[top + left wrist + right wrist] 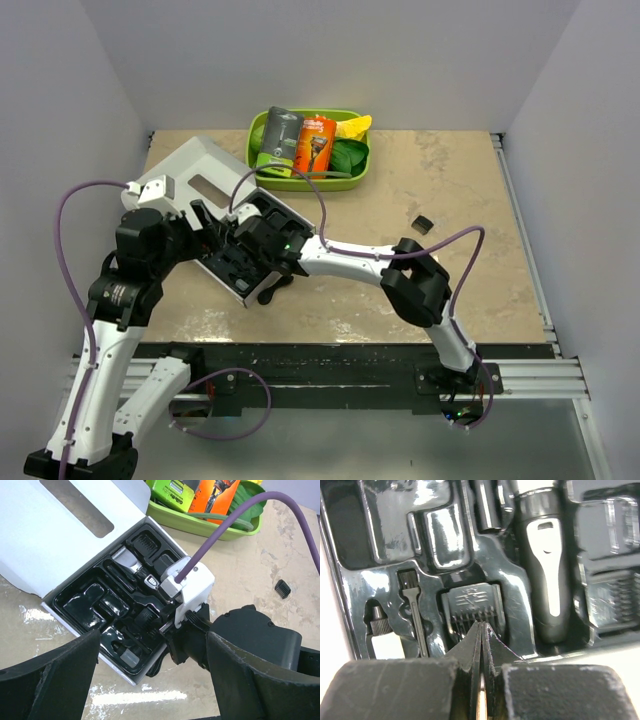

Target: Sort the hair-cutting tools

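Note:
The open white box's black moulded tray (228,268) holds the slim black clipper (547,565), lying in its slot; its silver blade head (127,560) shows in the left wrist view. A black guide comb (471,605) sits in a tray slot. My right gripper (482,626) is shut, empty, with its tips at that comb's teeth; it also shows from above (248,260). Another small black guide comb (424,222) lies loose on the table (283,588). A black curved piece (156,664) pokes out at the tray's near edge. My left gripper (155,680) is open beside the tray.
A green basket (355,180) at the back holds the grey-and-green razor package (278,140) and the orange razor package (316,145). The box's white lid (195,170) lies open to the back left. A small brush (412,610) and an oil bottle (381,637) sit in the tray.

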